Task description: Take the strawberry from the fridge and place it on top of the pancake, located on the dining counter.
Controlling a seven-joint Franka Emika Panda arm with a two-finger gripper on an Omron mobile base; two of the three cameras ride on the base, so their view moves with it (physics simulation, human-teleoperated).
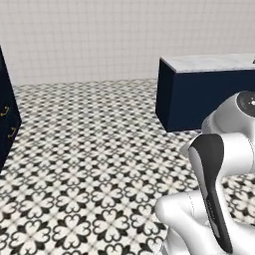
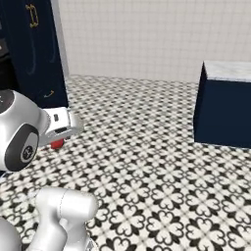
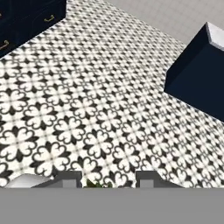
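Held low over the floor (image 1: pixel 94 164), the hand (image 2: pixel 62 128) showed in the right base view as a white block jutting from the arm's round grey-and-white joint, with a small red round thing, the strawberry (image 2: pixel 57 143), tucked just under it and touching it. From that side the hand appeared to be clenched on the strawberry, though the fingers themselves were hidden beneath the white housing. In the hand view two squared grey fingertips (image 3: pixel 70 179) rose at the bottom edge with a gap between them, and a tiny fleck of green sat in that gap; the fruit's red body could not be made out there. The floor was glossy tile, white with a repeating black four-petal pattern. The table (image 1: pixel 209 92) stood well apart from the hand, a boxy navy base with flat smooth sides under a pale grey-white marble top (image 2: pixel 228 70), and only its near end was in view. Navy cabinets (image 2: pixel 34 49) with small gold handles (image 3: pixel 49 19) stood at the other side, nearer the hand. The left base view gave the arm's white links and a long black panel on one of them, which the right base view lacked; the wall (image 1: pixel 99 35) behind was finely tiled and pale.
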